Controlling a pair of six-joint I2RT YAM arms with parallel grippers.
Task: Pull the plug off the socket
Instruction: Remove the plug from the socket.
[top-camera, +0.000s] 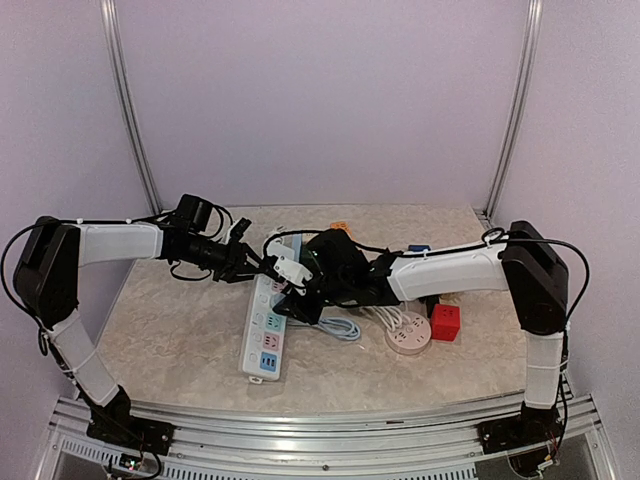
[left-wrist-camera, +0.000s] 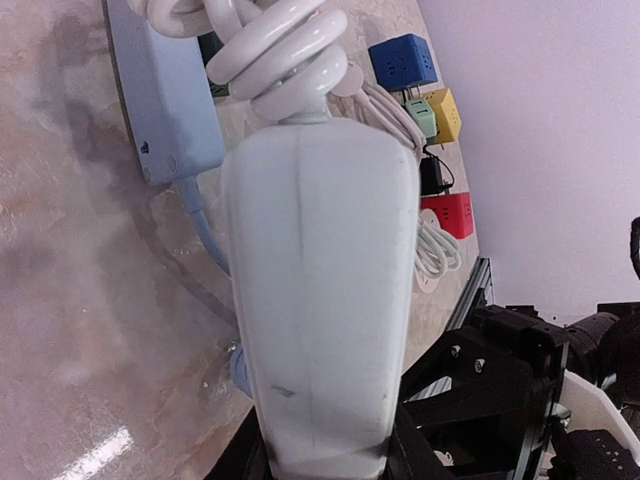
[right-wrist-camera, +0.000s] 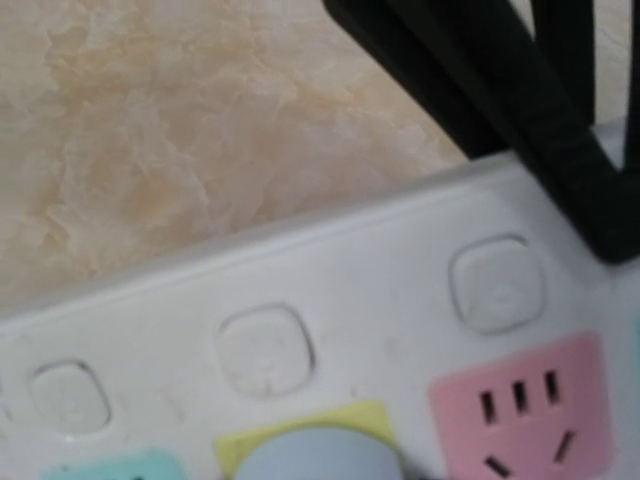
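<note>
My left gripper (top-camera: 272, 264) is shut on the white power strip (top-camera: 262, 345) near its far end. In the left wrist view the strip (left-wrist-camera: 320, 300) fills the middle, gripped between the black fingers (left-wrist-camera: 415, 450), with its white cable coiled at the far end. My right gripper (top-camera: 306, 292) is at the strip beside the pale blue plug; its jaws are hidden. The right wrist view shows the strip (right-wrist-camera: 350, 300) close up, with a pink socket (right-wrist-camera: 520, 405) and the pale blue plug (right-wrist-camera: 315, 455) in a yellow socket.
A round white socket (top-camera: 408, 335) and a red cube adapter (top-camera: 446, 322) lie right of the strip, with a loose white cable (top-camera: 345, 326) between. A blue cube (left-wrist-camera: 402, 62), a green and a yellow adapter (left-wrist-camera: 446, 112) stand farther back. Black bars (right-wrist-camera: 520, 110) cross the right wrist view.
</note>
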